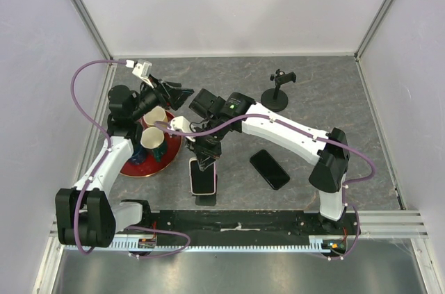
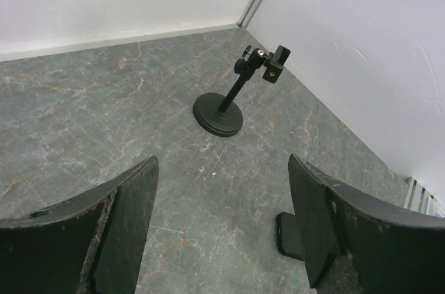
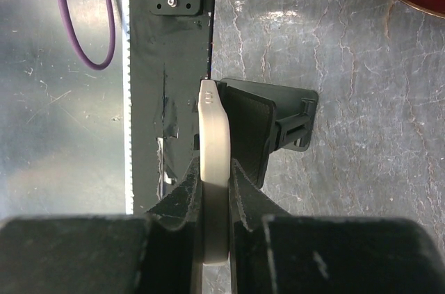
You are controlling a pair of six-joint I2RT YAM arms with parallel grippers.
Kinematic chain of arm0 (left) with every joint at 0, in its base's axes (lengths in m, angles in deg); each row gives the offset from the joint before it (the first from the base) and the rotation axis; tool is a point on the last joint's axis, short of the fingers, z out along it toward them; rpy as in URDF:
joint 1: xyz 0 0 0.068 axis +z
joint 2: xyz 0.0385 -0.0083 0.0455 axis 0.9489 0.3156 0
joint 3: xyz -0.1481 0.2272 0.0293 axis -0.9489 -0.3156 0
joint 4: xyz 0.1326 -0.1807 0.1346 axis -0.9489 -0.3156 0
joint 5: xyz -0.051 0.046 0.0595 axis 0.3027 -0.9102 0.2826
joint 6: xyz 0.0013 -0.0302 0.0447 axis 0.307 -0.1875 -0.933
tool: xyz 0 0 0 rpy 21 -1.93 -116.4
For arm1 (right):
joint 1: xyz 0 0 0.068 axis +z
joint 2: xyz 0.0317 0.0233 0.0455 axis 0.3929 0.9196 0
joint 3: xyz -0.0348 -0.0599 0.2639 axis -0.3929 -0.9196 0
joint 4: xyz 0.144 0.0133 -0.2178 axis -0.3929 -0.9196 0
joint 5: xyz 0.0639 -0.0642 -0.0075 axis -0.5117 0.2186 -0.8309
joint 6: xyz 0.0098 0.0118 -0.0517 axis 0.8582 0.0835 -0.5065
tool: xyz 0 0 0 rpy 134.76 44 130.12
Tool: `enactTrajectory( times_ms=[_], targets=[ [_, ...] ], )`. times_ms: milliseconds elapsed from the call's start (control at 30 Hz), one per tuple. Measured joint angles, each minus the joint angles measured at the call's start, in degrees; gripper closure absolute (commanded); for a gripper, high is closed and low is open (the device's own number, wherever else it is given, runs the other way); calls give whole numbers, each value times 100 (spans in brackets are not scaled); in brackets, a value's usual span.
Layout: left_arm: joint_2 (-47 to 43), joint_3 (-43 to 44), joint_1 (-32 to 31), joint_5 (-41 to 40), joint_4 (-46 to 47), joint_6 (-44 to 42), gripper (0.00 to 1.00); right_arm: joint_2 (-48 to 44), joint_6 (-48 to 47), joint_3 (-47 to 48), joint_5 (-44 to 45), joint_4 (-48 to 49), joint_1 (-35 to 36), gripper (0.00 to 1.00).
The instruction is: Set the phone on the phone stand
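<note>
Phone [image 3: 213, 169] with white rim, clamped at upper end between fingers of right tool [image 1: 204, 160], held on edge close against black phone stand [image 3: 259, 134] at near side of counter [image 1: 327, 92]. Left tool [image 2: 222, 176] spread apart, empty, near red plate [image 1: 138, 166]. Second black phone [image 1: 270, 169] flat nearby; round-base holder [image 1: 278, 94] further back.

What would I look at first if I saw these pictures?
Your eye would probably land on the right gripper pinching a white phone near the front middle of the table. Next comes the bright red plate with mugs on the left. Then you would notice a black phone lying flat right of the middle, and a black stand on a round base at the back.
</note>
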Motion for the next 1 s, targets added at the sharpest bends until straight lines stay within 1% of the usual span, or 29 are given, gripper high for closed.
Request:
enactTrajectory(
  times_ms=[433,1000],
  targets=[
    [9,0,0,15,-2,0,18,0,155,-70,15,133,0,100],
    [83,0,0,37,0,2,18,-92,306,-529,-245,444,-179,100]
  ],
)
